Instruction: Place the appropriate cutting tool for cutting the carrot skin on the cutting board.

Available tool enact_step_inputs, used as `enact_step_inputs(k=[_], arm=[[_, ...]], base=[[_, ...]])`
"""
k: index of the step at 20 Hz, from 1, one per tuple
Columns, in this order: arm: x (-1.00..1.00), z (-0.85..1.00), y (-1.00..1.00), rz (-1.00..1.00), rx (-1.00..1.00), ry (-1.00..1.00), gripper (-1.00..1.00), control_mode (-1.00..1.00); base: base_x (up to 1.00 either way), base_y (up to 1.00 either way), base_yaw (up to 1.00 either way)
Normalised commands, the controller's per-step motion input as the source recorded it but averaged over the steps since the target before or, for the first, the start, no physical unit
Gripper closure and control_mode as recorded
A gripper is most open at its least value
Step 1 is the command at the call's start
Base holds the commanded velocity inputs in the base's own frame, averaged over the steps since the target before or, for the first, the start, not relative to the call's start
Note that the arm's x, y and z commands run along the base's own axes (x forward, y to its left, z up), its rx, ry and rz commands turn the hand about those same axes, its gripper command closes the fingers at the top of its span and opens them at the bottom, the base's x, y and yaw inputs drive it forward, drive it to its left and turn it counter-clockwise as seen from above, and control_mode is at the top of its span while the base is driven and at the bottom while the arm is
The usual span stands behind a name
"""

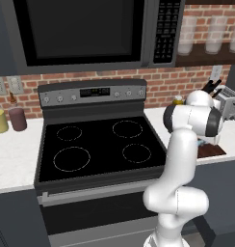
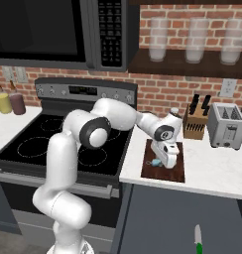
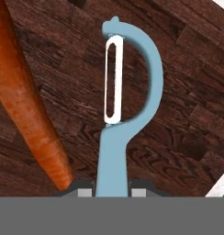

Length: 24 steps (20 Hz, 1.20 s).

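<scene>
The cutting tool, a light blue peeler (image 3: 113,156) with a silvery blade, is held by its handle in my gripper (image 3: 112,190), which is shut on it. It hangs close over the dark reddish-brown cutting board (image 3: 178,114). The orange carrot (image 3: 26,101) lies on the board just left of the peeler. In the right base view my gripper (image 2: 165,161) points down over the cutting board (image 2: 165,174) on the white counter right of the stove, with a bit of the blue peeler (image 2: 155,162) beneath the hand. From the left base, my arm hides most of the cutting board (image 1: 212,150).
The black stovetop (image 2: 53,144) lies left of the board. A knife block (image 2: 196,121) and a toaster (image 2: 227,126) stand behind and to the right. Two jars (image 1: 8,119) sit on the counter left of the stove. The counter's front edge (image 3: 219,186) is close.
</scene>
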Motion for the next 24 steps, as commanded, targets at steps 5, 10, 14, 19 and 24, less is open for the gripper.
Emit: enact_step_inputs(k=[5,10,14,19,24], arm=[[0.0,-0.12,0.0,0.0,0.0,0.0,1.0,-1.0],[0.0,-0.01,0.0,0.0,0.0,0.0,1.0,-1.0],[0.0,-0.09,0.0,0.0,0.0,0.0,-1.0,-1.0],[-0.03,-0.01,0.0,0.0,0.0,0.0,-1.0,-1.0],[0.0,0.0,0.0,0.0,0.0,0.0,-1.0,-1.0]], base=[[0.0,0.0,0.0],[0.0,0.0,0.0],[0.0,0.0,0.0],[0.0,0.0,0.0],[0.0,0.0,0.0]])
